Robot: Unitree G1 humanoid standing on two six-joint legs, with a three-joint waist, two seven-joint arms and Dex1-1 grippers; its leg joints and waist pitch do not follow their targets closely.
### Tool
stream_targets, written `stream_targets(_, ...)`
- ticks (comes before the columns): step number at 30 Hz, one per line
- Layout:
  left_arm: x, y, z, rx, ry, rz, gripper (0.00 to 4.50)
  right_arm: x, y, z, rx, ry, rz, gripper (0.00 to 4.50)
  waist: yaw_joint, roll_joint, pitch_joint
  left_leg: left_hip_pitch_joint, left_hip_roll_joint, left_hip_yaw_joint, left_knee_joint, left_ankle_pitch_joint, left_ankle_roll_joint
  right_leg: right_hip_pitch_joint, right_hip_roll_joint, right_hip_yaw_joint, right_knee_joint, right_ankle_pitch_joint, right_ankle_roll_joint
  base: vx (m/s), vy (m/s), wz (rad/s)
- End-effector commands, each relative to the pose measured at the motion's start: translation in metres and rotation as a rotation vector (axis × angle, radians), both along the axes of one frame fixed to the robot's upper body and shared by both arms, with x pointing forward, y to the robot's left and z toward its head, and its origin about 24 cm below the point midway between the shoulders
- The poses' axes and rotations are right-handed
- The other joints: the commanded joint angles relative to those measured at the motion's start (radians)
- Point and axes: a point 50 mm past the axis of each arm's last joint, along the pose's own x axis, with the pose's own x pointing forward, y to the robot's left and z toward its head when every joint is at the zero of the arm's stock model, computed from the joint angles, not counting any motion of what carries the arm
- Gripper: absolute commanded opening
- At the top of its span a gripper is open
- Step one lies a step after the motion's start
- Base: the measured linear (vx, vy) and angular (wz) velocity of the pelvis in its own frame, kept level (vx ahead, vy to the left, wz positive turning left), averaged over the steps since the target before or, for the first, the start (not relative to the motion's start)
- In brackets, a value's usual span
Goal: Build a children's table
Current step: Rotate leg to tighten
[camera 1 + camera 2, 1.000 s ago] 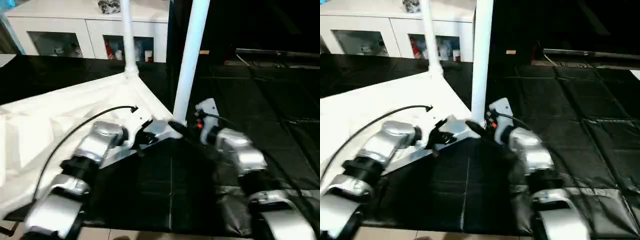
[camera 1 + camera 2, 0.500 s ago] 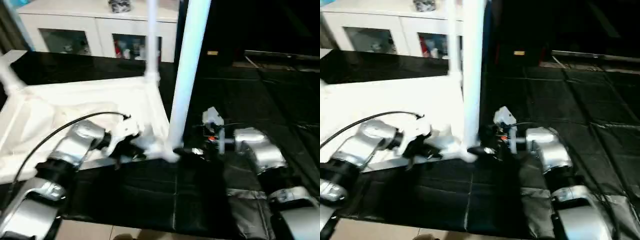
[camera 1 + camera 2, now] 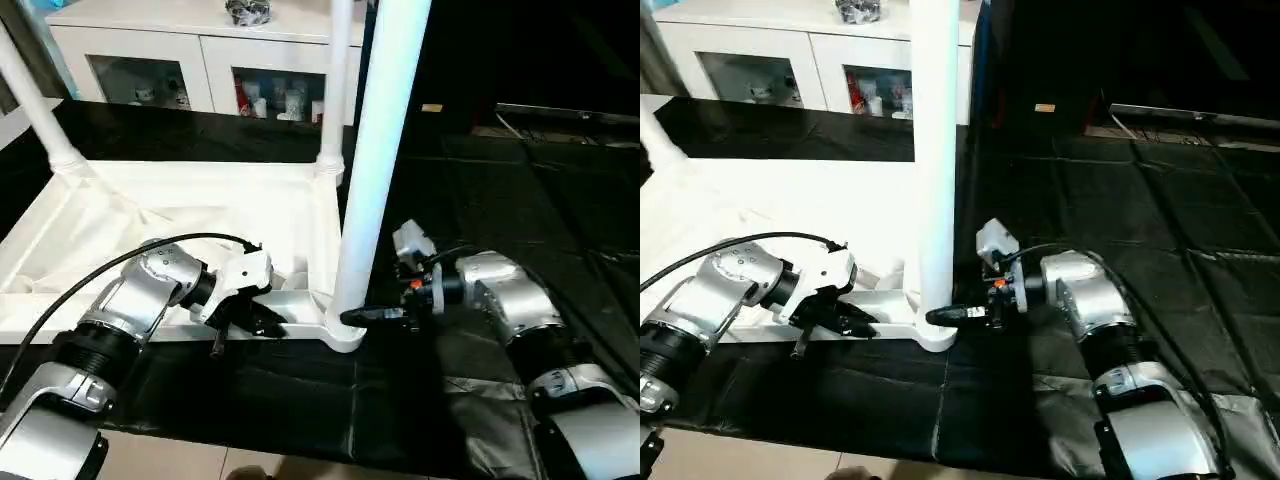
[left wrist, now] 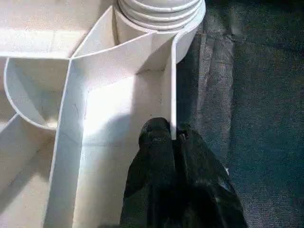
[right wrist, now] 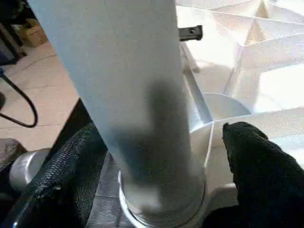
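The children's table lies upside down on a black mat, its white top (image 3: 170, 215) showing the ribbed underside. Three white legs stand in corner sockets: the near leg (image 3: 375, 150), a far leg (image 3: 335, 90) and a left leg (image 3: 40, 110). My left gripper (image 3: 245, 322) is shut on the top's thin near rim (image 4: 170, 95), a little way from the near corner socket. At the base of the near leg (image 5: 128, 95) my right gripper (image 5: 164, 133) stands open, one black finger (image 5: 71, 175) on each side and a gap on the top's side.
A white cabinet (image 3: 200, 70) with glass doors stands behind the table. The black mat (image 3: 520, 190) stretches away to the right; its front edge meets light floor (image 3: 200, 455) close to me. A black cable (image 3: 100, 275) loops over my left forearm.
The view has shifted, and the table top has swung so its near rim now runs across the picture, with the left leg in sight. Both grippers remain at the near corner.
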Motion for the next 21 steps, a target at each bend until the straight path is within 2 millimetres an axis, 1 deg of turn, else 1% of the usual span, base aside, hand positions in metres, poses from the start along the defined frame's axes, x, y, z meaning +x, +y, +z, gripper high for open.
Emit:
stream_targets(1, -0.004, -0.0084, 0.004, -0.01, 0.002, -0.083, 0.0, 0.0016, 0.0004, 0.0045, 0.011, 0.001, 0.022, 3.64, -0.005, 0.002, -0.075, 0.012, 0.057, -0.014, -0.064, -0.097, 0.065, 0.058, -0.104, 0.066, -0.062, -0.148, -0.207, 0.0, 0.0, 0.0)
stream_targets(2, -0.004, -0.0084, 0.004, -0.01, 0.002, -0.083, 0.0, 0.0016, 0.0004, 0.0045, 0.011, 0.001, 0.022, 3.64, -0.005, 0.003, -0.075, 0.012, 0.057, -0.015, -0.064, -0.096, 0.065, 0.057, -0.104, 0.066, -0.062, -0.149, -0.207, 0.0, 0.0, 0.0)
stream_targets(3, -0.004, -0.0084, 0.0039, -0.01, 0.002, -0.083, 0.0, 0.0012, 0.0004, 0.0042, 0.012, 0.006, 0.026, 3.37, -0.005, 0.001, -0.075, 0.012, 0.056, -0.014, -0.064, -0.093, 0.065, 0.058, -0.103, 0.066, -0.062, -0.148, -0.206, 0.0, 0.0, 0.0)
stream_targets(6, -0.0037, -0.0079, 0.0036, -0.01, -0.001, -0.076, 0.0, 0.0005, 0.0002, 0.0038, 0.018, 0.017, 0.039, 3.25, -0.005, 0.003, -0.075, 0.012, 0.056, -0.014, -0.063, -0.095, 0.066, 0.057, -0.103, 0.066, -0.062, -0.15, -0.204, 0.0, 0.0, 0.0)
stream_targets(9, -0.0042, -0.0075, 0.0025, -0.009, 0.001, -0.074, 0.0, 0.0, 0.0, 0.0034, 0.02, 0.02, 0.04, 2.91, -0.005, 0.003, -0.076, 0.011, 0.055, -0.015, -0.063, -0.088, 0.066, 0.058, -0.103, 0.065, -0.062, -0.144, -0.203, 0.0, 0.0, 0.0)
stream_targets(12, -0.0047, -0.0074, 0.0017, -0.009, 0.003, -0.072, 0.0, -0.0006, -0.0004, 0.003, 0.023, 0.024, 0.042, 2.79, -0.006, 0.004, -0.076, 0.012, 0.055, -0.014, -0.063, -0.091, 0.066, 0.058, -0.103, 0.065, -0.061, -0.141, -0.206, 0.0, 0.0, 0.0)
stream_targets(13, -0.0047, -0.0072, 0.0015, -0.009, 0.005, -0.07, 0.0, -0.0009, -0.0006, 0.0027, 0.024, 0.027, 0.044, 2.69, -0.005, 0.005, -0.076, 0.011, 0.055, -0.015, -0.063, -0.092, 0.065, 0.059, -0.102, 0.065, -0.062, -0.143, -0.206, 0.0, 0.0, 0.0)
stream_targets(15, -0.0043, -0.0069, 0.0013, -0.008, 0.004, -0.066, 0.0, -0.0014, -0.0004, 0.0022, 0.026, 0.029, 0.045, 2.5, -0.006, 0.003, -0.076, 0.012, 0.056, -0.014, -0.063, -0.093, 0.065, 0.058, -0.102, 0.065, -0.062, -0.146, -0.205, 0.0, 0.0, 0.0)
stream_targets(19, -0.001, -0.0069, 0.0006, -0.022, 0.0, -0.016, 0.0, -0.0033, 0.0023, -0.0005, 0.035, 0.035, 0.031, 2.15, -0.005, 0.003, -0.076, 0.012, 0.055, -0.014, -0.063, -0.093, 0.063, 0.058, -0.102, 0.065, -0.063, -0.151, -0.203, 0.0, 0.0, 0.0)
stream_targets(20, 0.0, -0.0075, 0.0004, -0.027, -0.002, -0.002, 0.0, -0.0035, 0.0028, -0.0013, 0.038, 0.036, 0.023, 2.15, -0.006, 0.002, -0.075, 0.012, 0.055, -0.014, -0.063, -0.094, 0.062, 0.058, -0.102, 0.065, -0.063, -0.154, -0.202, 0.0, 0.0, 0.0)
stream_targets(21, 0.0038, -0.0104, 0.0001, -0.043, -0.015, 0.05, 0.0, -0.0027, 0.0058, -0.005, 0.031, 0.03, -0.03, 2.14, -0.005, 0.003, -0.075, 0.012, 0.055, -0.014, -0.063, -0.095, 0.061, 0.058, -0.103, 0.066, -0.064, -0.157, -0.201, 0.0, 0.0, 0.0)
